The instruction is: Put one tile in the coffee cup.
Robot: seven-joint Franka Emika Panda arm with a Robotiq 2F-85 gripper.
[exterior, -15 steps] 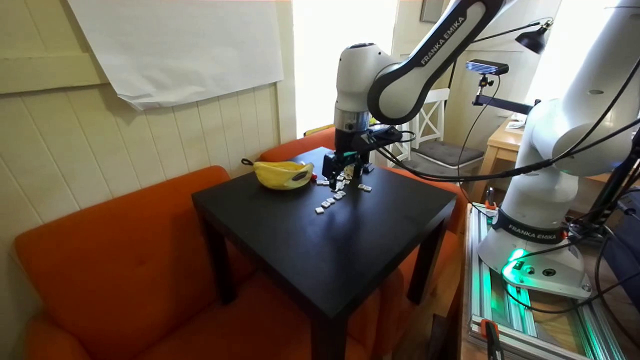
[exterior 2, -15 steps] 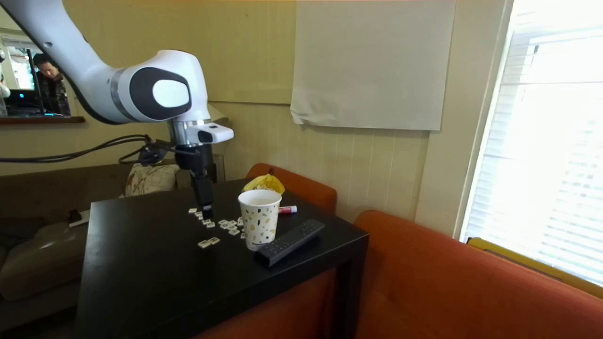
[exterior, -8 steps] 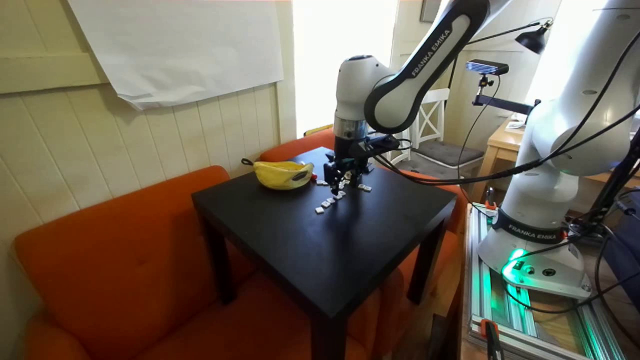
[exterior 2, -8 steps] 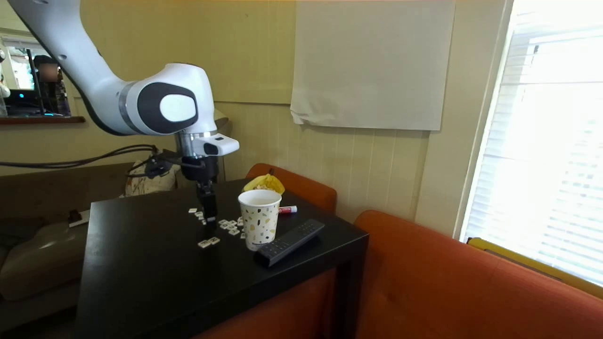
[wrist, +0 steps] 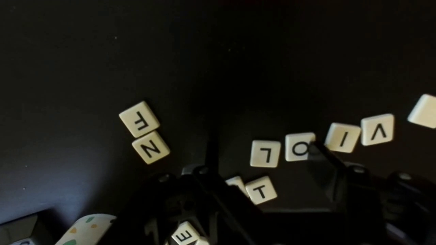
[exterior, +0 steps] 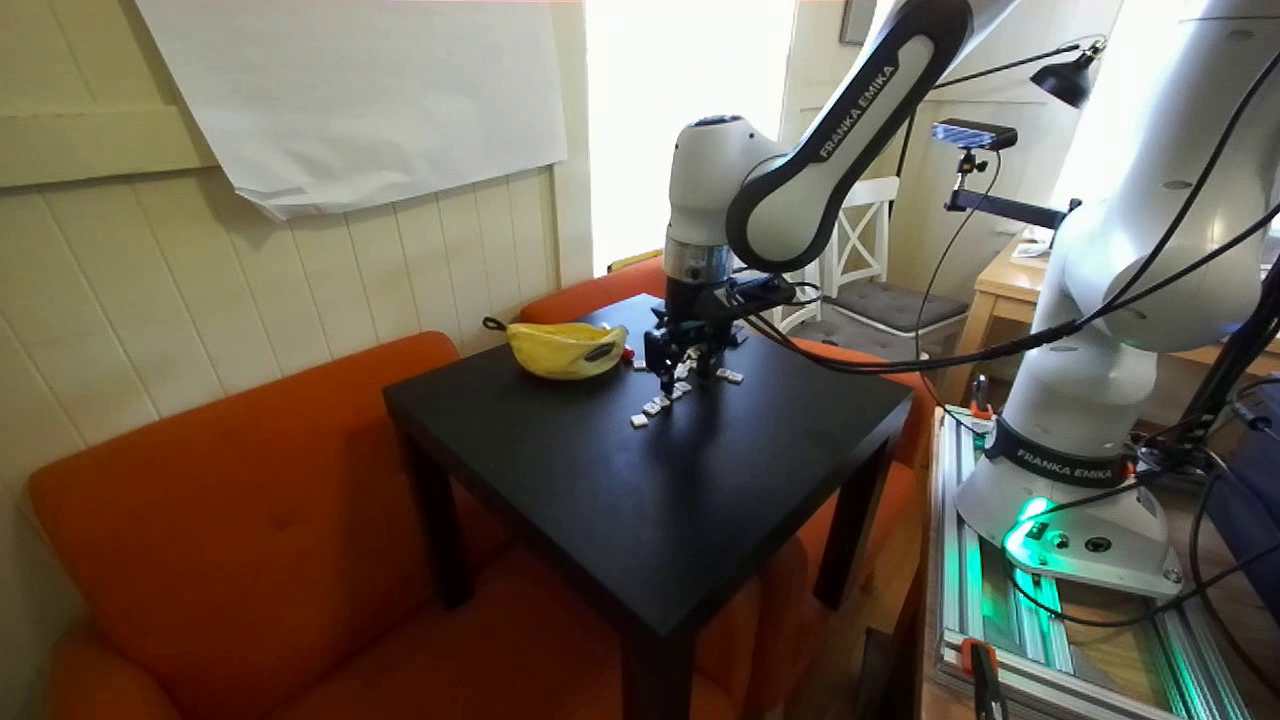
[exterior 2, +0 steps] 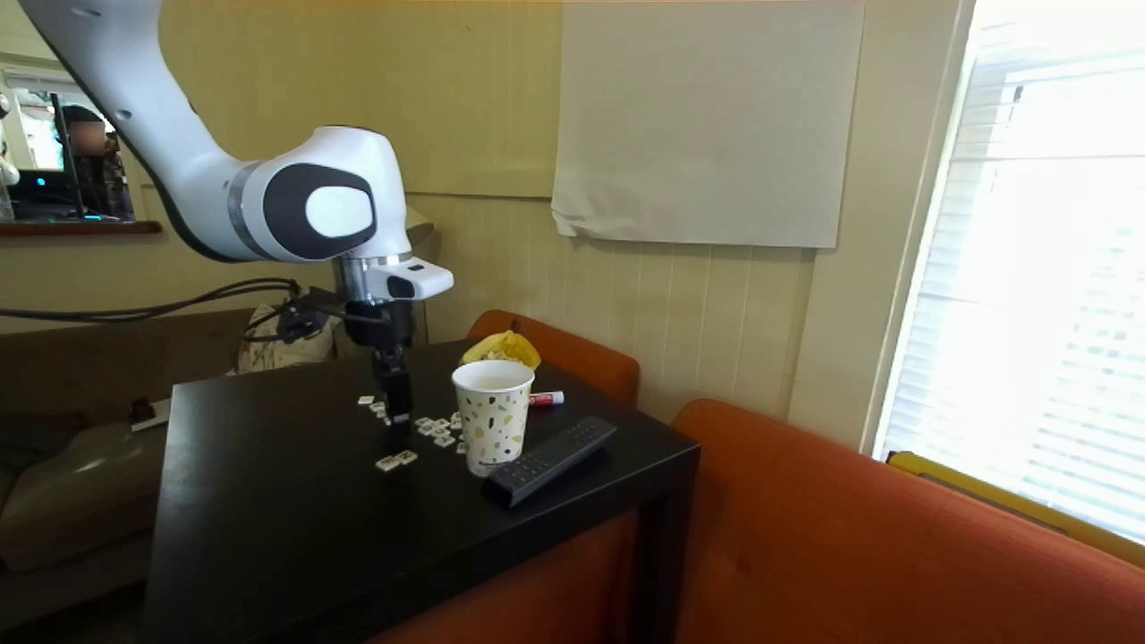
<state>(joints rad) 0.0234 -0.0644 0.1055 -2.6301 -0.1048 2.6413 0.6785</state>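
My gripper (wrist: 262, 145) is open and low over the black table, its fingers pointing down; it also shows in both exterior views (exterior: 688, 376) (exterior 2: 399, 420). In the wrist view, the white L tile (wrist: 265, 153) lies between the fingertips. The O tile (wrist: 299, 146) is beside it, its edge overlapped by the right finger. An I tile (wrist: 342, 137) and a V tile (wrist: 378, 130) continue the row. A T tile (wrist: 261, 190) lies nearer the palm. The speckled paper coffee cup (exterior 2: 494, 419) stands upright; only its side (wrist: 87, 229) shows in the wrist view.
A black remote (exterior 2: 550, 461) lies against the cup, with a red-and-white tube (exterior 2: 547, 398) behind. A yellow banana-shaped pouch (exterior: 565, 350) sits near the wall side. Two more tiles (wrist: 144, 132) lie left of the gripper, and several (exterior 2: 438, 431) are clustered beside the cup.
My gripper has come down toward the tiles and shifted slightly toward the cup, mostly in the first half second. It has since lowered only a little. Cup and tiles have not visibly moved.
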